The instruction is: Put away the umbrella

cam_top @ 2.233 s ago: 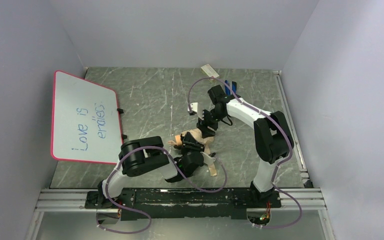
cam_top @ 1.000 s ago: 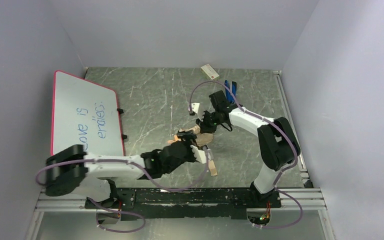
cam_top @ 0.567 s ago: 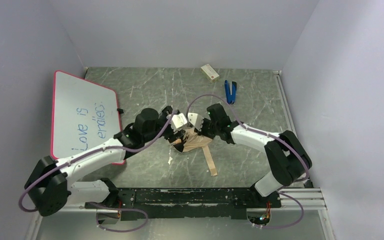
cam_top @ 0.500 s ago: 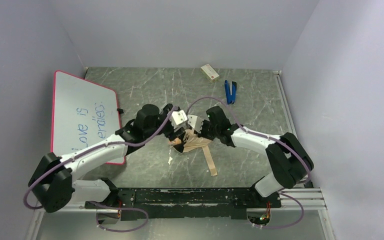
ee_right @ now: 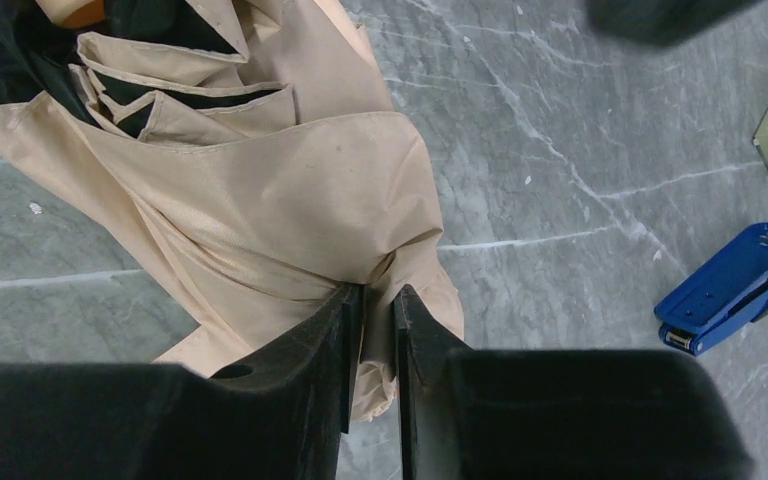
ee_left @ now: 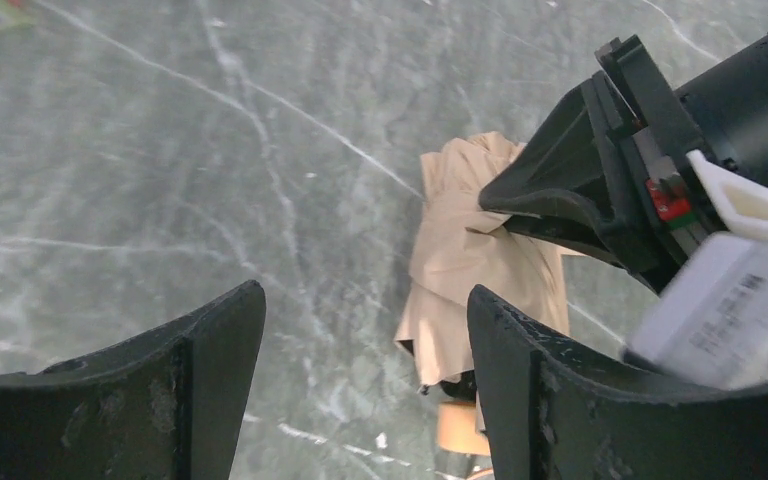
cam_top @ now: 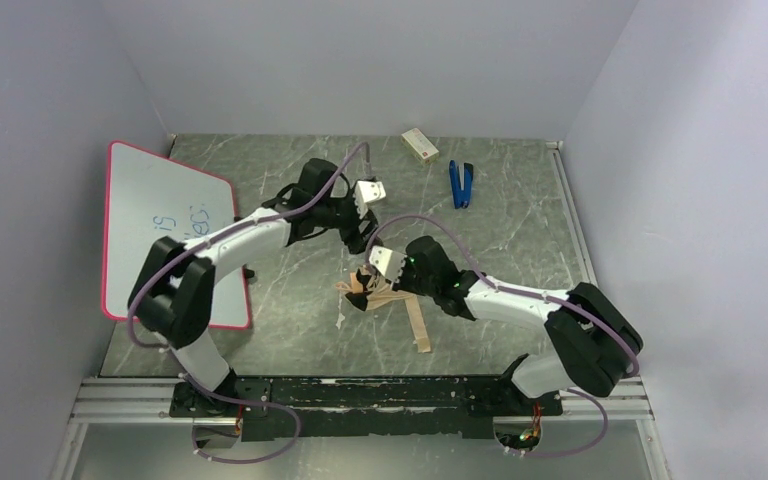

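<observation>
Right wrist view gives me the clearest read: the right gripper (ee_right: 370, 300) has its fingers pressed almost together on a bunched fold of the umbrella (ee_right: 290, 210), pinching beige canopy cloth and not the shaft. The umbrella lies collapsed but loose near the middle of the table (cam_top: 290, 180), its folds splayed, its handle knob (ee_left: 460, 428) at the left end and its closure strap (cam_top: 418, 325) trailing flat toward the arm bases. My left gripper (ee_left: 360, 300) is spread wide and empty, held above the bare stone just beyond the umbrella, touching nothing. I judge this thing light and floppy: the fabric is thin and slick and will slide or stretch under a pinch, while the black ribs underneath are stiff but easy to bend. A cloth grip like the present one will drag the bundle, not lift it cleanly. For real control I would take the knob or the shaft just behind it, and catch the strap near its free end when wrapping. Room is generous: the whiteboard (cam_top: 160, 230) sits well apart on the left, the blue stapler (cam_top: 460, 183) and small box (cam_top: 420, 145) are well apart toward the far wall, and the enclosure walls only matter on wide swings.
</observation>
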You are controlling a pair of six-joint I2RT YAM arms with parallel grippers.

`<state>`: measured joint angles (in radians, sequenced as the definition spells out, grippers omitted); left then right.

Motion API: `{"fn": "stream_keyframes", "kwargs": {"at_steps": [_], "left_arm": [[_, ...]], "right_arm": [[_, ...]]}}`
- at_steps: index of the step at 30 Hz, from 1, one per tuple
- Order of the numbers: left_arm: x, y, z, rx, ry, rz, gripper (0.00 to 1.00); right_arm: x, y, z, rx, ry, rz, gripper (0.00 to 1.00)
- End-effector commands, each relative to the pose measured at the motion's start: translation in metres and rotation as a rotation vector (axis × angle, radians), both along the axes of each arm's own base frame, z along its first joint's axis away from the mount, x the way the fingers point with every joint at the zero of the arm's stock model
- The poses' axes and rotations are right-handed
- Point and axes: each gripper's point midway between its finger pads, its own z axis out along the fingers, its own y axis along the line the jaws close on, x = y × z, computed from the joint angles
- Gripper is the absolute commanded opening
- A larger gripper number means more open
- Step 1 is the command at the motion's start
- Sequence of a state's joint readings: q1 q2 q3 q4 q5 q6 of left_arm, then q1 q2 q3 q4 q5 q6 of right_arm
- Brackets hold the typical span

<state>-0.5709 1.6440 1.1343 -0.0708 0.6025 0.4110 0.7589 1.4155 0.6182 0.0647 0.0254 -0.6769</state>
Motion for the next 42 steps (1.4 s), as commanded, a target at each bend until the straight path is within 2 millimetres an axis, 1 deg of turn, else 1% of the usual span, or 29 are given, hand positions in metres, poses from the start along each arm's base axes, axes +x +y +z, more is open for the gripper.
{"fn": "stream_keyframes", "kwargs": {"at_steps": [1,3,6,9,14,18,23,25,28,30,33,36,37,39,40,42], "left_arm": [[-0.03,-0.015,-0.029,0.024,0.2,-0.166,0.77],[-0.035,-0.017,-0.046,0.066,0.244,-0.185,0.77],[-0.035,-0.012,-0.072,0.143,0.285,-0.164,0.77],[-0.039,-0.011,-0.086,0.172,0.331,-0.171,0.78],[-0.056,-0.015,-0.1,0.201,0.407,-0.211,0.77],[-0.068,-0.019,-0.105,0.201,0.45,-0.247,0.77],[-0.081,-0.018,-0.113,0.235,0.47,-0.278,0.76],[-0.08,-0.018,-0.113,0.235,0.463,-0.27,0.76],[-0.071,-0.017,-0.104,0.235,0.42,-0.239,0.73],[-0.061,-0.018,-0.089,0.205,0.385,-0.212,0.73],[-0.052,-0.023,-0.056,0.118,0.351,-0.197,0.74],[-0.051,-0.026,-0.03,0.054,0.335,-0.209,0.75],[-0.053,-0.027,-0.025,0.039,0.339,-0.218,0.75],[-0.059,-0.029,-0.021,0.014,0.359,-0.235,0.76],[-0.06,-0.029,-0.023,0.011,0.373,-0.239,0.77],[-0.063,-0.029,-0.033,0.028,0.399,-0.23,0.77]], "right_arm": [[-0.049,-0.03,-0.049,-0.136,0.177,-0.023,0.24],[-0.052,-0.03,-0.05,-0.139,0.177,-0.019,0.24],[-0.051,-0.031,-0.048,-0.146,0.16,-0.017,0.23],[-0.05,-0.03,-0.046,-0.149,0.151,-0.015,0.23],[-0.05,-0.031,-0.046,-0.155,0.148,-0.013,0.23],[-0.051,-0.032,-0.048,-0.172,0.147,-0.011,0.23],[-0.05,-0.032,-0.048,-0.179,0.14,-0.011,0.23],[-0.049,-0.032,-0.047,-0.177,0.136,-0.01,0.23],[-0.049,-0.031,-0.047,-0.18,0.134,-0.009,0.22],[-0.049,-0.032,-0.048,-0.183,0.135,-0.009,0.22],[-0.05,-0.032,-0.049,-0.186,0.133,-0.01,0.22],[-0.051,-0.033,-0.05,-0.193,0.132,-0.009,0.22],[-0.051,-0.033,-0.051,-0.195,0.132,-0.01,0.22],[-0.052,-0.034,-0.051,-0.201,0.133,-0.009,0.22],[-0.052,-0.033,-0.051,-0.201,0.132,-0.009,0.22],[-0.052,-0.034,-0.051,-0.202,0.13,-0.01,0.22]]}}
